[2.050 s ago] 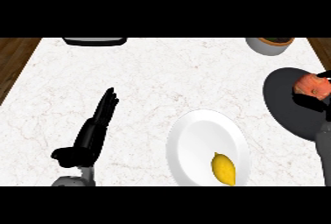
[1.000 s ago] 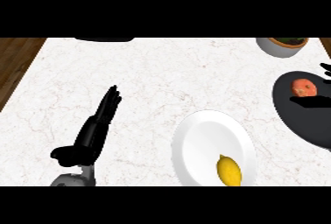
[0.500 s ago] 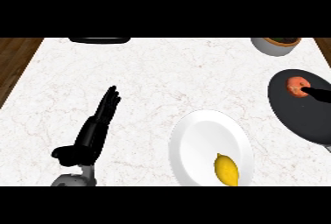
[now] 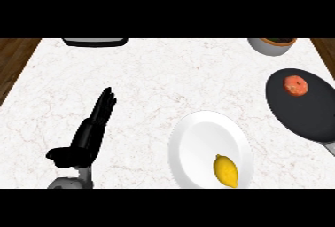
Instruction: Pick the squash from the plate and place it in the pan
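Left robot hand [image 4: 88, 133] shows at the lower left over the white marbled tabletop [image 4: 170, 75], fingers [image 4: 104, 101] straight and together pointing away from the robot, thumb out to the side, holding nothing, resting. No right robot hand appears in the head view. The yellow lemon [image 4: 226, 170] lies to the right of the left robot hand and a little nearer the robot, on the near part of the white plate [image 4: 200, 142], well apart from the hand and untouched. The plate sits right of the hand with bare tabletop between them. Further right and farther from the robot is the dark pan [image 4: 311, 111], its grey handle [image 4: 329, 146] running off the right edge toward the robot; the pan is near the plate but whether rims touch cannot be told. A reddish round item [image 4: 295, 84] lies in the far part of the pan. At the far edge, a grey bowl [image 4: 271, 45] shows far right of the hand, cut off by the frame, and a dark object [image 4: 95, 42] shows straight ahead of the hand, also cut off. Brown wood [image 4: 16, 57] borders the tabletop on the left.
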`<state>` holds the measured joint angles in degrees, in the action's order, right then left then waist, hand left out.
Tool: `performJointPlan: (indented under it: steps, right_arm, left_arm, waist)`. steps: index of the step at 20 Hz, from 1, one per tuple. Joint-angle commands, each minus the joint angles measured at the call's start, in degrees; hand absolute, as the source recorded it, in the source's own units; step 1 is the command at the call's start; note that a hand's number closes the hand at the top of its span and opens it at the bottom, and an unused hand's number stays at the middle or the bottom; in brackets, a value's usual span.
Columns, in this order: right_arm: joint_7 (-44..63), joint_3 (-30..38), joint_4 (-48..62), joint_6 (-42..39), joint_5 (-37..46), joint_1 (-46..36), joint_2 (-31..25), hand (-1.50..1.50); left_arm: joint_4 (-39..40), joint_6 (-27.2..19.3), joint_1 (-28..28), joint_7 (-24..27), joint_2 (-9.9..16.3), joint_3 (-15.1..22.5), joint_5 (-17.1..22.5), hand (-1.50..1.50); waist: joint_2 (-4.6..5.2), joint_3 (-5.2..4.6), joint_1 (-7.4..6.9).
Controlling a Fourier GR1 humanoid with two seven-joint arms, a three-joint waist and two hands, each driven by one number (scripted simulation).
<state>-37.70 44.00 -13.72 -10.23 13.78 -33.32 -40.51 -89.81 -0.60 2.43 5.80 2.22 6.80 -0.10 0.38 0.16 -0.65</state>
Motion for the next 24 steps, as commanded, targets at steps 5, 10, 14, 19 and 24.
performJointPlan:
  steps: [5,10,14,19,24]
  right_arm:
    - [-11.4,-1.9,-0.6,-11.8,-1.8,9.8,-0.5,-1.5]
    - [-12.3,-4.5,-4.0,-8.5,-3.2,11.7,2.0,-1.5]
    - [-13.4,-5.7,-4.2,-10.9,-3.6,14.8,-1.1,-1.5]
    - [-12.3,-7.0,-8.7,-12.2,-6.7,19.2,-0.7,-1.5]
    - [-8.2,-8.9,-10.4,-10.8,-7.1,17.7,-3.2,-1.5]
  left_arm:
    - [-0.5,-1.0,0.9,-1.7,-0.8,-0.1,-0.4,0.0]
    - [2.8,1.0,2.7,-0.1,1.1,-3.1,0.4,0.0]
    - [-5.6,0.0,-1.5,-4.9,-0.7,1.3,-0.9,0.0]
    - [-2.9,1.4,-2.3,-0.2,1.2,-1.5,-0.7,0.0]
    - [-2.8,1.6,-4.3,0.2,-0.2,-0.2,-0.6,0.0]
  waist:
    - [-0.15,-0.03,0.21]
    - [-0.27,-0.12,0.49]
    - [-0.34,-0.09,0.31]
    - [-0.44,-0.16,0.67]
    - [-0.41,-0.16,0.5]
